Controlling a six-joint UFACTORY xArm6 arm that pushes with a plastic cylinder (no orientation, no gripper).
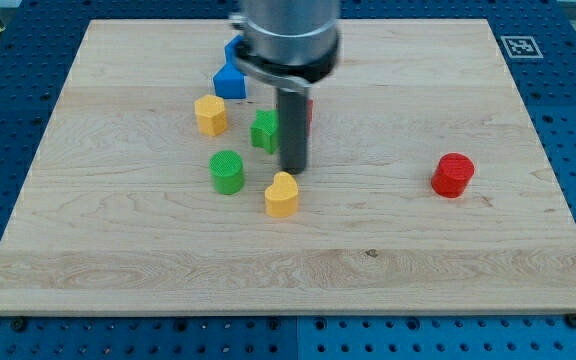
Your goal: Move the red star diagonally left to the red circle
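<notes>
Resting my tip (294,170) just behind the yellow heart (281,194); red star (309,110) mostly hidden behind the rod; red circle (453,175) well right. No jaws fitted.

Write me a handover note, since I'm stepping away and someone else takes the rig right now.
No hand; my tip rests just behind the yellow heart block.
The red star is mostly hidden behind the rod, beside the green block.
The red circle sits alone toward the view's right.
Done: nothing visible; star and circle are far apart.
Left: get the tip behind the star and push it to the circle.
</notes>
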